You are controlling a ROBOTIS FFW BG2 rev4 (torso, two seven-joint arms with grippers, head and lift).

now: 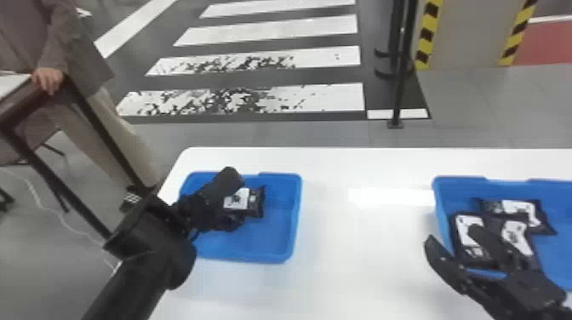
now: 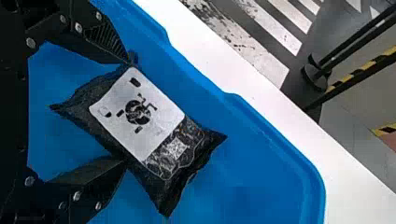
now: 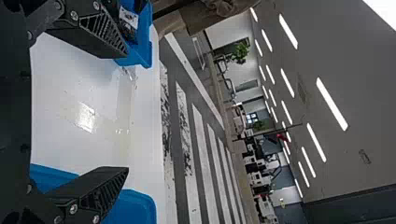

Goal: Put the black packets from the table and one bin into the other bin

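Left arm: black, coming in at the bottom edge of the head view, reaching over the table's left part to the left bin.
Left gripper [image 1: 236, 199]: down at the left bin, right at the packet there; I cannot tell whether its jaws are clenched on the packet or released.
Left bin [image 1: 268, 240]: blue, standing near the table's far left corner, one packet inside.
Left packet [image 1: 256, 202]: black with a white label, label side up to the left wrist camera; whether it touches the bin's floor I cannot tell.
Right gripper [image 1: 451, 236]: at the near left side of the right bin, partly in front of the packets in the head view; jaws released, fingers spread well apart with nothing between them.
Right bin [image 1: 440, 191]: blue, on the right part of the table, well apart from the left bin.
Right packets: three to be made out, black with white labels, bunched in the bin's left part; one lies farther back [image 1: 545, 225], one nearer at the left [image 1: 463, 223], one beside that [image 1: 517, 234], partly hidden by the right gripper.
Table [image 1: 332, 255]: white, bearing both bins.
Floor: grey, with white stripes [image 1: 272, 32] beyond the table.
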